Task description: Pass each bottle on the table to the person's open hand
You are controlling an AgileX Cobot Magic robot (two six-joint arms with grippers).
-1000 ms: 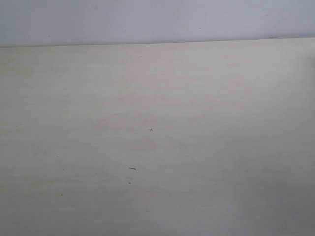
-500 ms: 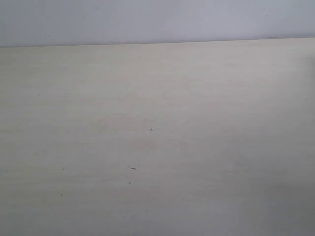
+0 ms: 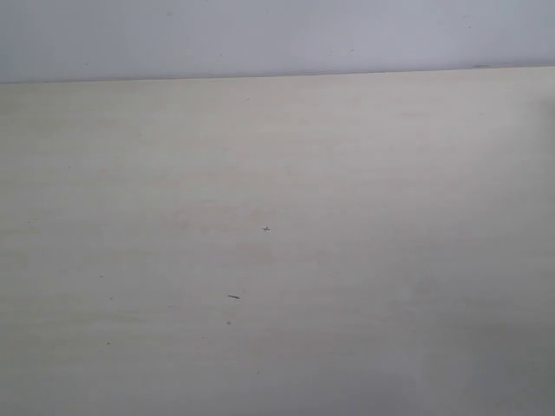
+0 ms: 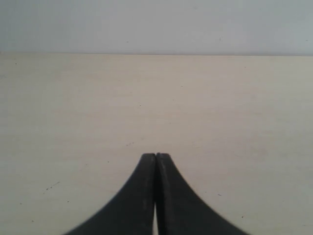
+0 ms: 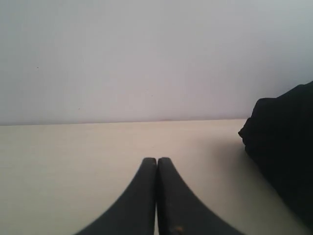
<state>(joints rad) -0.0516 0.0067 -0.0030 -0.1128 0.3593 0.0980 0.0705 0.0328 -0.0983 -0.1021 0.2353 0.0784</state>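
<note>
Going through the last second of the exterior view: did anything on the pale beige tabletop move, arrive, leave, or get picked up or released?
Nothing visibly changed. The pale beige wood-grain table and the small dark specks on it look the same in the exterior view throughout, and nothing was taken hold of or let go there.

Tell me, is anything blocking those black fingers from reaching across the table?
Nothing visible does. The table lies bare ahead of the shut left fingers and right fingers. A dark bulky shape sits off to one side of the right ones, not ahead. No bottle or hand shows in any view.
</note>
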